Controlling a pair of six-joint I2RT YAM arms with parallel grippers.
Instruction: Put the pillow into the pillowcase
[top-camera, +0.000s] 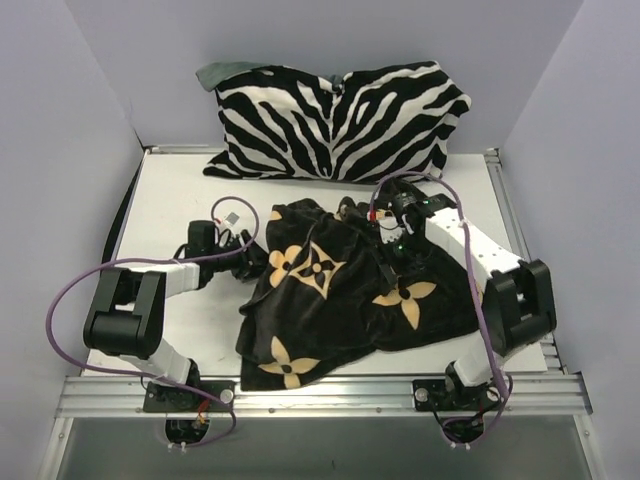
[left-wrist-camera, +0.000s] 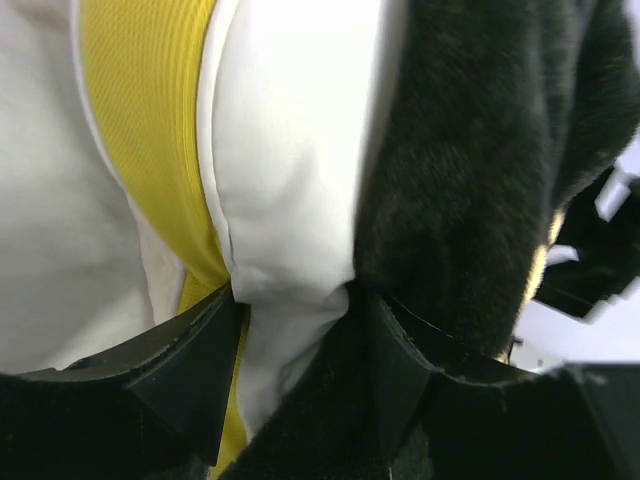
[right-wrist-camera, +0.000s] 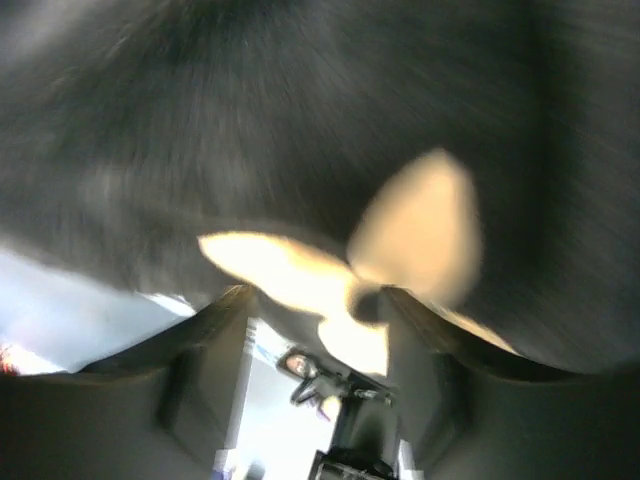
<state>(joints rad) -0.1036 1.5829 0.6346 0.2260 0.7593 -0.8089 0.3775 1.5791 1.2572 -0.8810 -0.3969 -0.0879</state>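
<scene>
The pillowcase (top-camera: 340, 290) bulges mid-table (top-camera: 180, 200), the pillow (left-wrist-camera: 290, 180) seemingly inside, its white-and-yellow edge at the left mouth. The left gripper (left-wrist-camera: 295, 310) straddles that edge, likely feeding it in; pinching or not, I cannot tell. The right gripper (right-wrist-camera: 315, 300) is closing on the pillowcase by the far edge.

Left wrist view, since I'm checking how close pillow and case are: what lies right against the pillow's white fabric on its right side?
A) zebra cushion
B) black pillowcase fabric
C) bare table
B: the black velvety pillowcase lies directly against the pillow, with no gap showing.
</scene>
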